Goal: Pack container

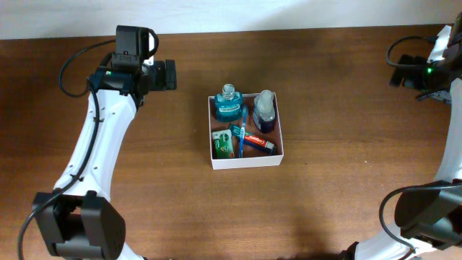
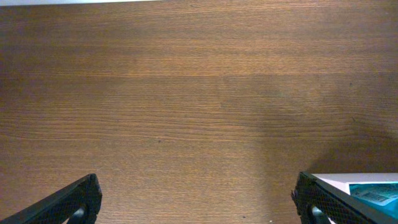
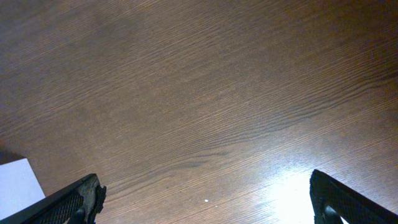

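Observation:
The container (image 1: 245, 161), a square white-walled box, sits in the middle of the wooden table. Inside it are a blue mouthwash bottle (image 1: 228, 107), a clear bottle with a white cap (image 1: 265, 111), a green packet (image 1: 223, 144), a toothbrush (image 1: 239, 136) and a red and blue tube (image 1: 258, 143). My left gripper (image 1: 170, 74) hovers left of the box, open and empty; in the left wrist view its fingers (image 2: 76, 200) stand wide apart over bare wood, with the container's corner (image 2: 341, 181) at the lower right. My right gripper (image 1: 399, 72) is open and empty at the far right.
The brown table (image 1: 144, 180) stretches on all sides of the box. A white corner (image 3: 17, 182) shows at the lower left of the right wrist view; I cannot tell what it is. Black cables (image 1: 72, 65) loop off both arms.

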{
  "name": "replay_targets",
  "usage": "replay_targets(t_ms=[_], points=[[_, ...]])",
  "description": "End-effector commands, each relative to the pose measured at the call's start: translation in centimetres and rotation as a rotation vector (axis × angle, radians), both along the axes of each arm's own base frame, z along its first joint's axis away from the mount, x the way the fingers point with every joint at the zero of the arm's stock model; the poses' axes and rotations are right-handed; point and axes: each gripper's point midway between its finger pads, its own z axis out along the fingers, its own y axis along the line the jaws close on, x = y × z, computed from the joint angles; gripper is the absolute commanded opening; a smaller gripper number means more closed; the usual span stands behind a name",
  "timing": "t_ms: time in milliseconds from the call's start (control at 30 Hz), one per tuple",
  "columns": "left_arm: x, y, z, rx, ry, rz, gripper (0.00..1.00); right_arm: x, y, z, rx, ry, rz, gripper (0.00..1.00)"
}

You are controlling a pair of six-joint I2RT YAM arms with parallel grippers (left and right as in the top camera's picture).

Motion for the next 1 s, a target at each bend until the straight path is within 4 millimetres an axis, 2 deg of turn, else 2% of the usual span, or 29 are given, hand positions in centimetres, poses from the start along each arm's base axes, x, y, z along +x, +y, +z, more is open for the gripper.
replay_targets(t_ms=[0, 500, 567, 633, 767, 867, 900, 967], points=[[0.0, 0.4, 1.1, 0.001, -0.027, 0.020, 0.99, 0.1, -0.2, 0.4, -0.006, -0.010, -0.005, 0.98], [0.0, 0.4, 1.1, 0.001, -0.027, 0.020, 0.99, 0.0, -0.2, 0.3, -0.007, -0.008, -0.003, 0.98], [0.0, 0.4, 1.1, 0.001, -0.027, 0.020, 0.99, -0.1, -0.2, 0.9, -0.019, -0.020, 0.005, 0.99], [0.0, 0.4, 1.1, 0.001, -0.027, 0.020, 0.99, 0.7, 0.1, 2.8, -0.036, -0.102, 0.018, 0.98], [0.0, 0.4, 1.1, 0.001, -0.027, 0.020, 0.99, 2.5, 2.3, 9.1, -0.087, -0.339, 0.089, 0.98], [0.0, 0.4, 1.1, 0.001, -0.027, 0.020, 0.99, 2.5, 4.9, 15.0, -0.165, -0.518, 0.169, 0.98], [0.0, 0.4, 1.1, 0.001, -0.027, 0.020, 0.99, 2.4, 5.7, 16.2, -0.187, -0.556, 0.196, 0.98], [0.0, 0.4, 1.1, 0.001, -0.027, 0.020, 0.99, 1.4, 8.1, 19.8, -0.244, -0.652, 0.273, 0.98]])
